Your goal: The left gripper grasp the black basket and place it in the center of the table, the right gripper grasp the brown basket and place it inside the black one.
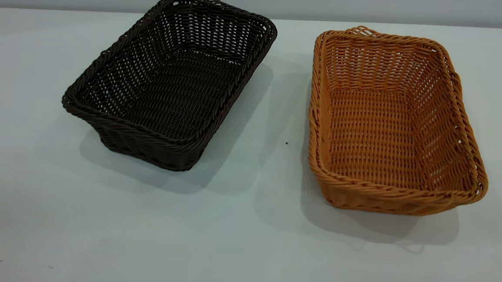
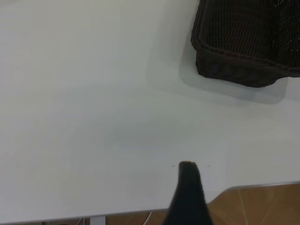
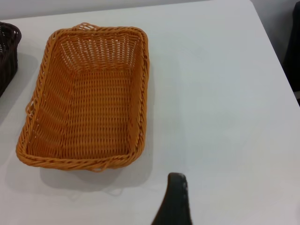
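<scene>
The black basket [image 1: 172, 79] stands on the white table [image 1: 244, 245] at the left, turned at an angle. The brown basket [image 1: 391, 123] stands at the right, a gap of bare table between them. Both are empty. Neither gripper shows in the exterior view. In the left wrist view only a dark part of the left gripper [image 2: 188, 197] shows, over the table's edge, well apart from the black basket [image 2: 248, 42]. In the right wrist view a dark part of the right gripper [image 3: 174, 201] shows over bare table, beside the brown basket [image 3: 86, 98] and apart from it.
The table's edge [image 2: 253, 186] with brown floor beyond shows in the left wrist view. A corner of the black basket [image 3: 8, 51] shows in the right wrist view. Bare table lies between the baskets and in front of them.
</scene>
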Controlling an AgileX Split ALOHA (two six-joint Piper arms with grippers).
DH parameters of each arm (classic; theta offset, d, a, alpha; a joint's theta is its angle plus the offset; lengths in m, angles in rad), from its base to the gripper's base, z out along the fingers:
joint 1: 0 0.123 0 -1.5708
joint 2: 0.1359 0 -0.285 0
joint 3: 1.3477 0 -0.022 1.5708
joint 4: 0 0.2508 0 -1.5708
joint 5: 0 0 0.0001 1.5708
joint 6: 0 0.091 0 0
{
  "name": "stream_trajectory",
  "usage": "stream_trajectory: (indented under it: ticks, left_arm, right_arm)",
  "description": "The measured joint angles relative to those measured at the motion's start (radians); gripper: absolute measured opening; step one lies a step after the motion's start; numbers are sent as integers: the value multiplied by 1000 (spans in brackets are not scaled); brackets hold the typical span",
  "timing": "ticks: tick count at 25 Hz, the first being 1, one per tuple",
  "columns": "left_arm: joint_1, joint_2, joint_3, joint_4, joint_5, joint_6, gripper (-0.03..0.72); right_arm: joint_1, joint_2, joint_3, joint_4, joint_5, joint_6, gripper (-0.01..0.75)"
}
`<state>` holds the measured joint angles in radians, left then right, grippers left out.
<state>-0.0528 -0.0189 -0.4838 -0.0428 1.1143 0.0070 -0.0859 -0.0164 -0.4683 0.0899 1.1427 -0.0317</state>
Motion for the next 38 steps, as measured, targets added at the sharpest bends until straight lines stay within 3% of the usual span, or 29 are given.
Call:
stream_trajectory:
  ticks: [38]
  left_arm:
    - [0, 5, -15, 32, -26, 0, 527]
  right_arm:
    - [0, 0, 0, 0, 0, 0, 583]
